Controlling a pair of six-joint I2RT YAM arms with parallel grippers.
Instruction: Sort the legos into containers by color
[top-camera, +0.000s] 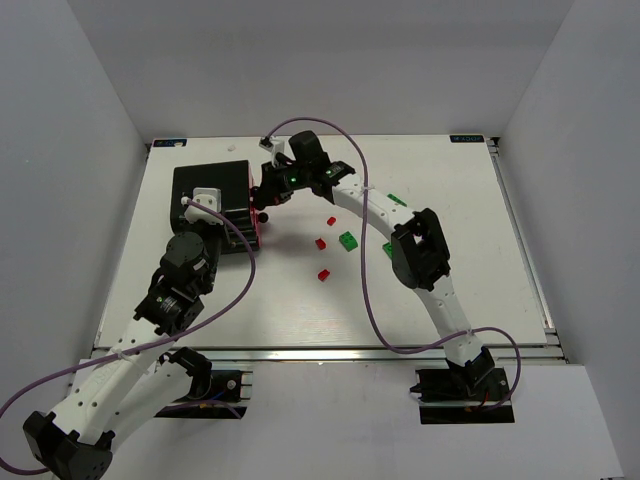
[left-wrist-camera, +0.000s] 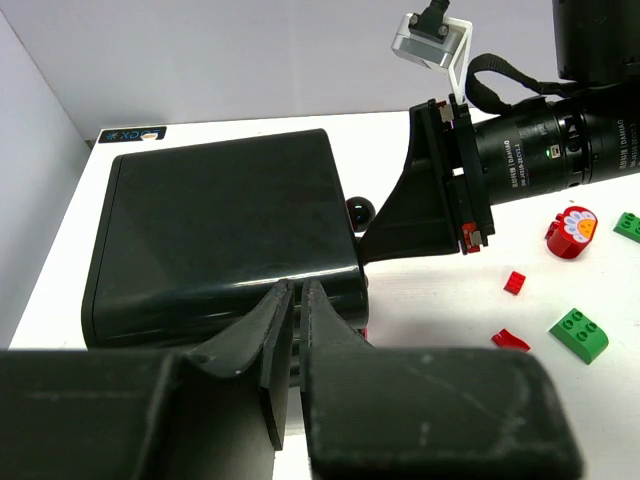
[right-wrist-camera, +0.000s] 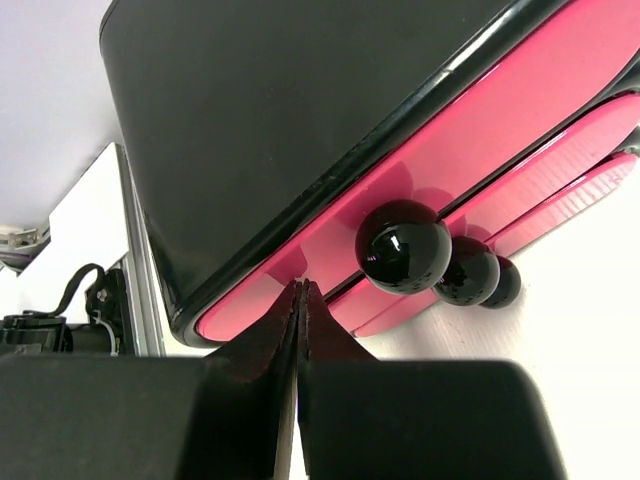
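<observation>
1. Top view: loose red and green legos (top-camera: 324, 273) lie at 3 o'clock of the black box (top-camera: 210, 178), waiting for open containers.
2. Left wrist: my left gripper (left-wrist-camera: 296, 290) sits at the box's near edge, jaws nearly together. I cannot tell whether it is clamping or bracing.
3. Right wrist: my right gripper (right-wrist-camera: 300, 292), pressed together, noses beside the first knob (right-wrist-camera: 403, 245) of the pink drawer front (right-wrist-camera: 480, 140), likely to pull it.
</observation>
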